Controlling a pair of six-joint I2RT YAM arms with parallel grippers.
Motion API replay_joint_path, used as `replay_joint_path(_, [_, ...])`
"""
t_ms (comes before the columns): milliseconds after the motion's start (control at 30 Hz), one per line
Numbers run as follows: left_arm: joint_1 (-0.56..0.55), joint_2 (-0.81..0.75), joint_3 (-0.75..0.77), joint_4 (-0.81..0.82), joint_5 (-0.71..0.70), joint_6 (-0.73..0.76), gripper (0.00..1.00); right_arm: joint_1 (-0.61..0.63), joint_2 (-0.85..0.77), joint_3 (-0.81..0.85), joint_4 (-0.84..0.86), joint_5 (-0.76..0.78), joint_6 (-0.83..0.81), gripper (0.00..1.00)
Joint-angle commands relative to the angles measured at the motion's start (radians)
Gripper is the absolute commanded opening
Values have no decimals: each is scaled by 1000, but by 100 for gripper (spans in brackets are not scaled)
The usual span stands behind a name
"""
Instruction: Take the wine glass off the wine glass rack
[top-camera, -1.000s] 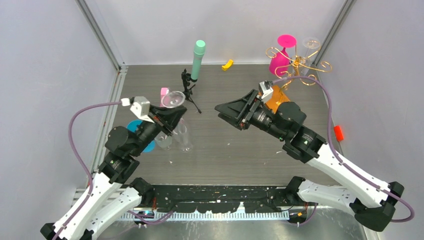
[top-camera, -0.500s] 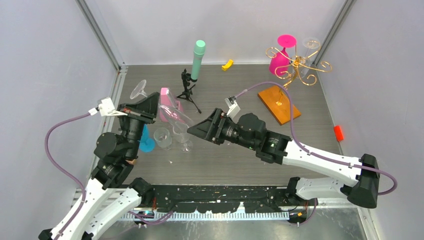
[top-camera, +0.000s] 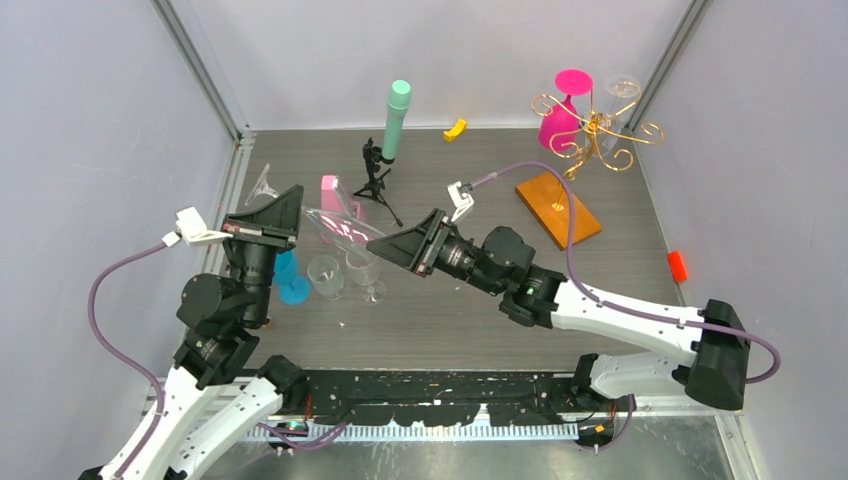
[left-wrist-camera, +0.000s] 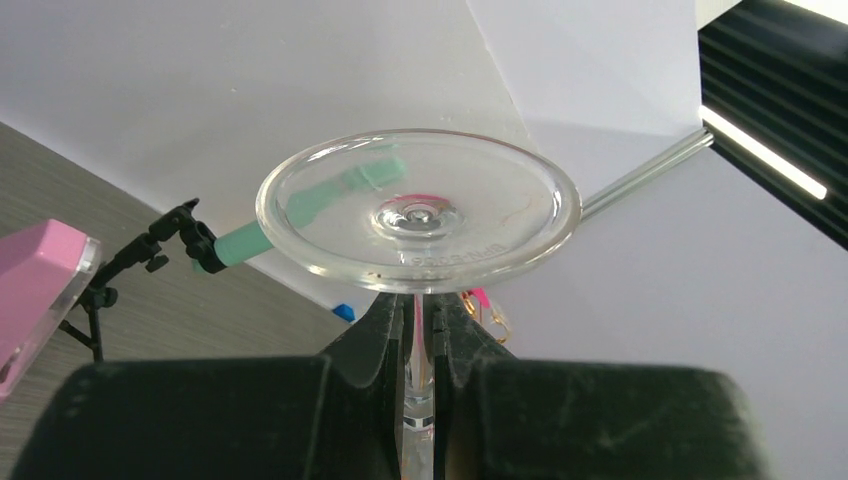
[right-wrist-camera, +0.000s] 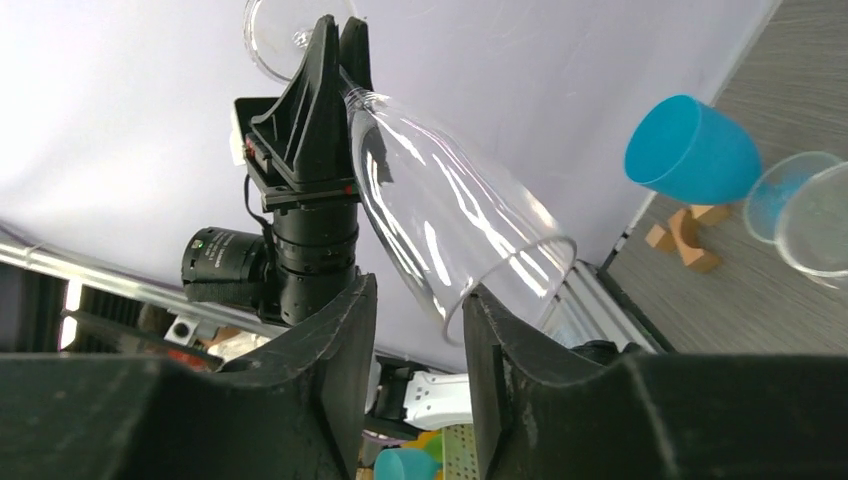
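My left gripper (top-camera: 293, 195) is shut on the stem of a clear wine glass (top-camera: 338, 226) and holds it tilted above the table. The glass's foot (left-wrist-camera: 418, 212) sits just past the left fingertips (left-wrist-camera: 392, 322). My right gripper (top-camera: 374, 246) is open at the bowl's mouth. In the right wrist view the bowl's rim (right-wrist-camera: 512, 282) lies between the open jaws of the right gripper (right-wrist-camera: 420, 290), close to one finger. The gold wire wine glass rack (top-camera: 597, 127) stands at the back right on its orange-brown base (top-camera: 558, 208). A pink glass (top-camera: 558, 122) and a clear one (top-camera: 622, 93) hang on it.
A black mini tripod (top-camera: 375, 175) and a green cylinder (top-camera: 397, 120) stand at the back middle, with a yellow piece (top-camera: 455, 128) nearby. A pink block (top-camera: 328, 188), a blue cup (top-camera: 291, 281) and clear glasses (top-camera: 346, 272) sit under the held glass. A red item (top-camera: 678, 265) lies far right.
My right arm has swung left from near the rack base, so its open gripper is at the bowl's mouth. My left arm has shifted left and tilted the held glass.
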Motion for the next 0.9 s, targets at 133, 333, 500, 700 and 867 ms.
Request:
replay_joint_path(133, [0,-2,42,-13,-15,-90,0,7,75,33,266,-71,64,29])
replay_joint_path(333, [-1,-17,33,-40,-11,-111,6,6,55,32,253,-37,23,2])
replay_joint_path(500, [0,-19,49,-58,86,-17,50,7,-10,48,113,60,-81,0])
replay_joint_path(700, [-1,-4,51,-82,228,47,76,6,-84,70,-40,174,-177,0])
replay_joint_path(867, [-1,-7,53,-171,305,134,89,7,-140,132,-264,266,-270,0])
